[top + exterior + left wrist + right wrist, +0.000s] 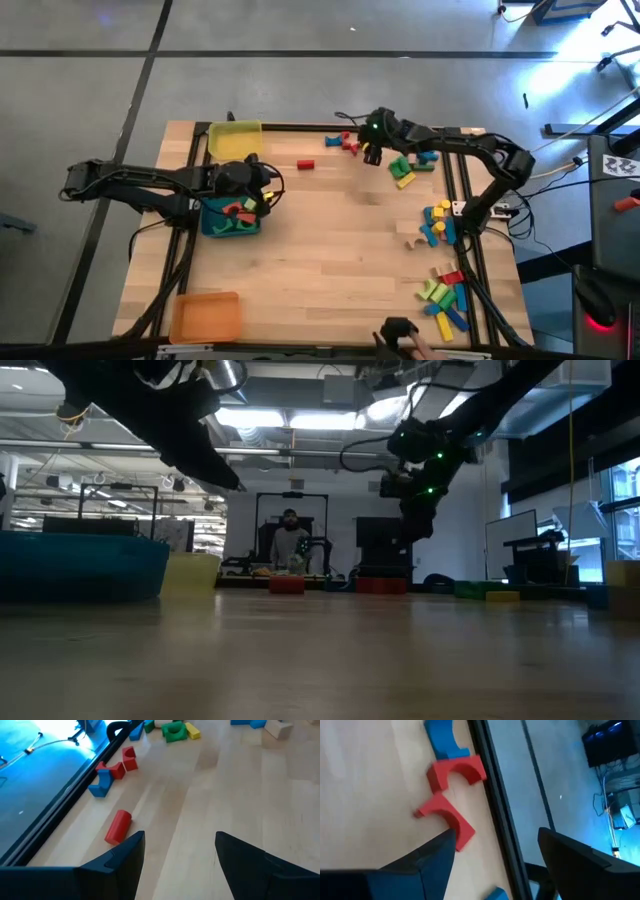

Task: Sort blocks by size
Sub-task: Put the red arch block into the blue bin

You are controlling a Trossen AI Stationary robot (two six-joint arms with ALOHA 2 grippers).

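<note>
Blocks lie in loose groups on the wooden table: two red arches [456, 772] and a blue arch [442, 740] by the far edge, a red cylinder [306, 164], a green and yellow group [404, 170], and two heaps toward the right edge [436, 225] [446, 300]. My right gripper [373, 155] hovers open above the table just right of the red arches, fingers [427, 862] slanting down. My left gripper [268, 192] hangs open over the blue tray's far right corner. It faces the red cylinder [118, 826] and has nothing between its fingers.
A blue tray [212, 228] holding several blocks stands at the left, a yellow tray [235, 140] at the far left, and an orange tray [205, 316] at the near left. A black rail [495, 820] runs along the far edge. A person [290, 542] stands far behind the table.
</note>
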